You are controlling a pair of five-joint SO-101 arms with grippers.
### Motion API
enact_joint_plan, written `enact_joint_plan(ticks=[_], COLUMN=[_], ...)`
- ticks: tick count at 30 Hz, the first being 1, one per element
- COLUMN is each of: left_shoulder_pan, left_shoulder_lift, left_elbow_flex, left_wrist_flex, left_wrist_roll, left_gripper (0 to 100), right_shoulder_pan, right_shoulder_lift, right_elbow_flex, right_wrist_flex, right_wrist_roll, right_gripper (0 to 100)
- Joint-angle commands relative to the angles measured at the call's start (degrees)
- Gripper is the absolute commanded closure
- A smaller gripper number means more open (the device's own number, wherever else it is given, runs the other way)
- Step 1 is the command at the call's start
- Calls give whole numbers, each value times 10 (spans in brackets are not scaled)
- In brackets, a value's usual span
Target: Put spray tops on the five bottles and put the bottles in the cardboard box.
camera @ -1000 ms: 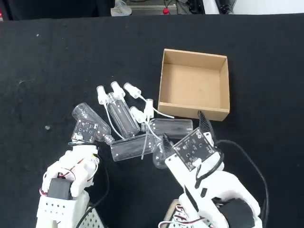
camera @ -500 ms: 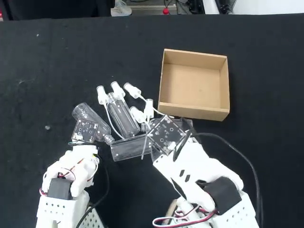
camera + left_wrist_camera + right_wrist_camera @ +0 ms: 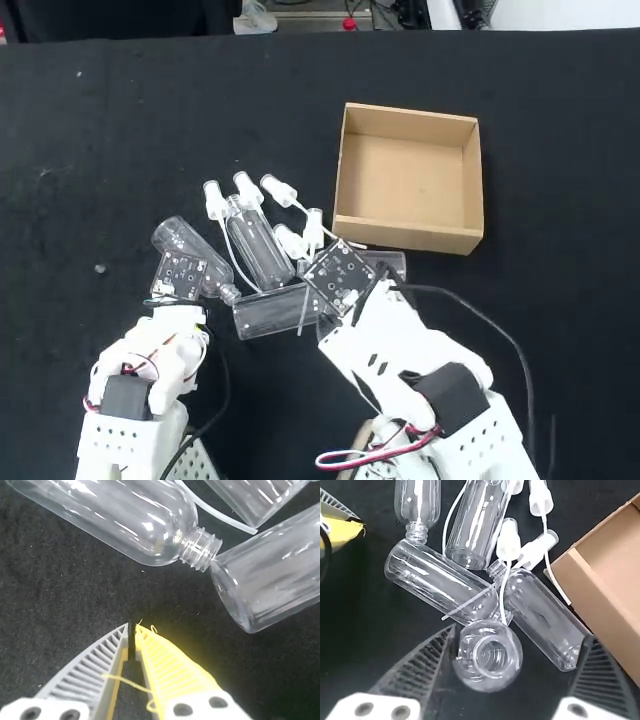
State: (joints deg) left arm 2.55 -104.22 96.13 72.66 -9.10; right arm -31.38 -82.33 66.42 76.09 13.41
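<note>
Right end effector [image 3: 510, 667]: spread wide; I see 1 uncapped bottle [image 3: 487, 661] between its fingers.
Left end effector [image 3: 132, 630]: pressed together, near the second bottle [image 3: 115, 515] and its open neck.

Two arms side by side, one gripper closed, the other spread wide.
In the high view the left arm [image 3: 140, 385] stands at 7 o'clock, its left gripper [image 3: 132, 630] pointing to 12 with fingers [image 3: 165, 665] pressed together. The right arm [image 3: 415, 375], at 5 o'clock, leans toward 11, its right gripper [image 3: 520, 635] splayed.
</note>
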Motion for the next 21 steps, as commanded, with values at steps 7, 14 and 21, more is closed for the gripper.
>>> enact_joint_plan(ticks=[7, 14, 21], left_shoulder_pan=[5, 5, 5], left_shoulder_lift=[-4, -4, -4], left_elbow_flex=[12, 12, 12], left_wrist_flex=[3, 3, 3], left_wrist_roll=[5, 5, 5], left_gripper=[970, 970, 970], right_shoulder_pan=[-7, -4, -4], right_shoulder_lift=[4, 4, 5], right_elbow_flex=[58, 67, 73], right_wrist_flex=[-69, -70, -62], right_wrist_roll=[-6, -3, -2], right_gripper=[558, 551, 649])
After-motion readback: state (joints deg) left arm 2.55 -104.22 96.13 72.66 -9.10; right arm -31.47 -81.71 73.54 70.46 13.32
